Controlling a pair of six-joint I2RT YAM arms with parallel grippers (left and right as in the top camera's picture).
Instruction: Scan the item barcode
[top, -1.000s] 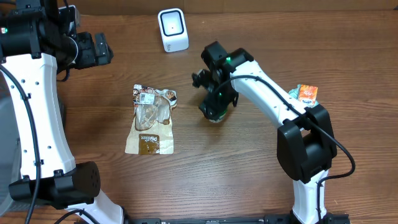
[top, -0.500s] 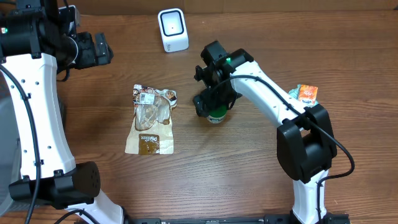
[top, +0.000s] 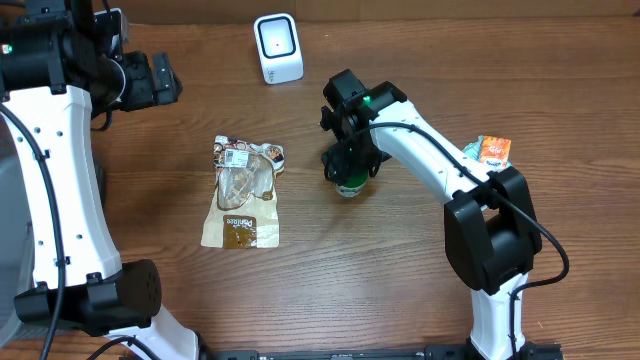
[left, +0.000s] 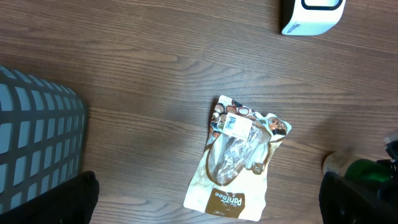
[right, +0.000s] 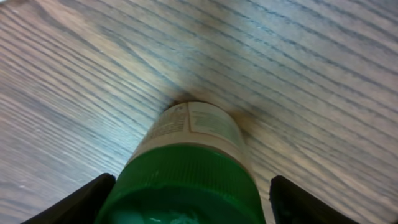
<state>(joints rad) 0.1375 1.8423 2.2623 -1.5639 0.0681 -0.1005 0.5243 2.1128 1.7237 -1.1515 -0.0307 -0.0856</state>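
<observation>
A small bottle (right: 200, 127) with a green cap (right: 186, 183) and a white label stands upright on the wooden table, seen under the arm as the bottle (top: 348, 187). My right gripper (right: 186, 208) is lowered over it and open. Its fingers (right: 84, 202) stand on either side of the cap, with a gap still showing on the right side. The white barcode scanner (top: 278, 48) stands at the back of the table. My left gripper (top: 150, 80) hangs high at the far left, open and empty; in the left wrist view the left gripper (left: 208, 208) looks down on the table.
A brown and white snack pouch (top: 242, 190) lies flat left of the bottle, also visible as the pouch (left: 239, 152). An orange packet (top: 493, 150) lies at the right. A grey basket (left: 37, 149) sits off the left edge.
The right gripper has settled over the bottle and its jaws have narrowed around the green cap. The left arm has not moved.
</observation>
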